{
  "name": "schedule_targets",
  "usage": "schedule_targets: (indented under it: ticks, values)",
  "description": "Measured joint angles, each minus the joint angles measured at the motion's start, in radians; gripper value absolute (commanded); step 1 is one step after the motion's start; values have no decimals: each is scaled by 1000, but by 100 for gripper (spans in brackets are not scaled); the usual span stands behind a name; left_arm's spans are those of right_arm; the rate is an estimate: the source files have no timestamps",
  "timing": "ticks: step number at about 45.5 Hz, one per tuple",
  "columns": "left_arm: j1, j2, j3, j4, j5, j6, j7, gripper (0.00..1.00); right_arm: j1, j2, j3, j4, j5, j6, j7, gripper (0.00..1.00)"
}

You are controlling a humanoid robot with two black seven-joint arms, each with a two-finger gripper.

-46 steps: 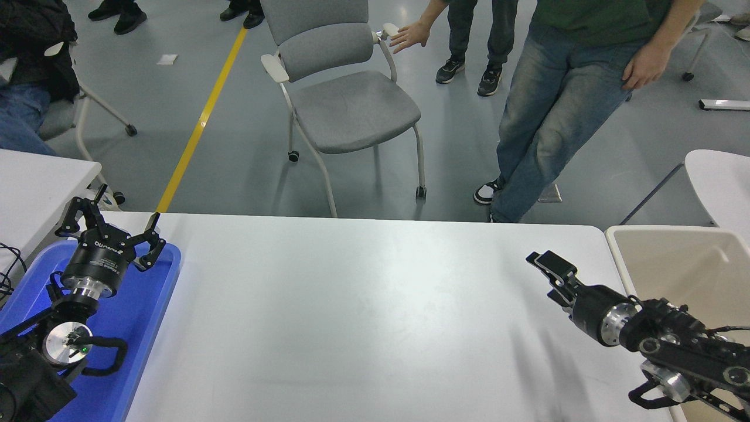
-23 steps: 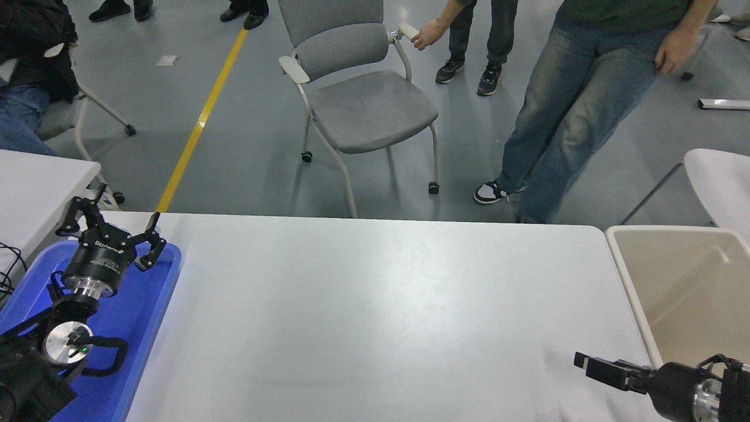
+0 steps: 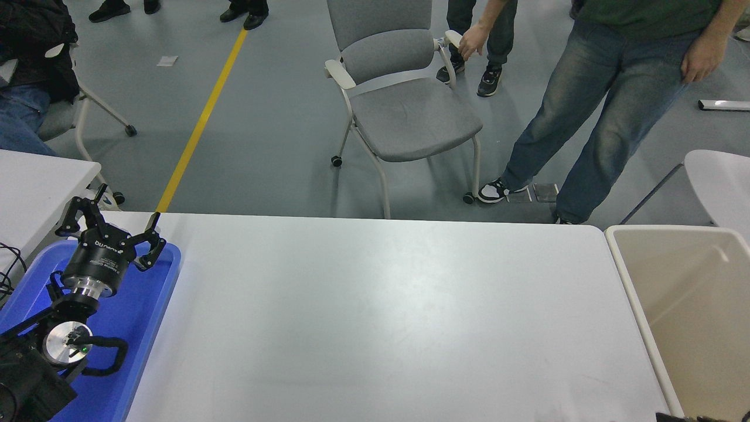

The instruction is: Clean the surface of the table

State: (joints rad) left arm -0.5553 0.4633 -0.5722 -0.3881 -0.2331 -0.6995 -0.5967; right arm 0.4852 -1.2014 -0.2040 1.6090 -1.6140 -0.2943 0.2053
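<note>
The table surface is a wide matte white top with rounded corners, and nothing lies on it. My left gripper is parked at the lower left above the blue tray, its fingers spread open and holding nothing. My right gripper is out of view; only a sliver of dark arm shows at the bottom right edge.
A beige bin stands against the table's right end. Beyond the far edge a person in jeans holds the armrest of a grey wheeled chair. Another white table is at the left.
My right arm drew back toward the bottom right and left the picture. The person pulled the grey chair to the right. The left arm stayed still.
</note>
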Motion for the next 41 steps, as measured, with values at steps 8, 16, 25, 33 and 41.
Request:
schedule_targets:
  ticks: [8, 16, 25, 33, 41]
  values:
    - [0, 0, 0, 0, 0, 0, 0, 100, -14, 31, -4, 14, -3, 0, 0, 100]
    - [0, 0, 0, 0, 0, 0, 0, 100, -20, 84, -5, 9, 28, 1, -3, 100]
    - [0, 0, 0, 0, 0, 0, 0, 100, -24, 139, 1, -28, 44, 1, -4, 100]
    - [0, 0, 0, 0, 0, 0, 0, 100, -24, 180, 7, -58, 49, 1, -5, 100]
    - [0, 0, 0, 0, 0, 0, 0, 100, -24, 218, 11, -86, 52, 1, -5, 100]
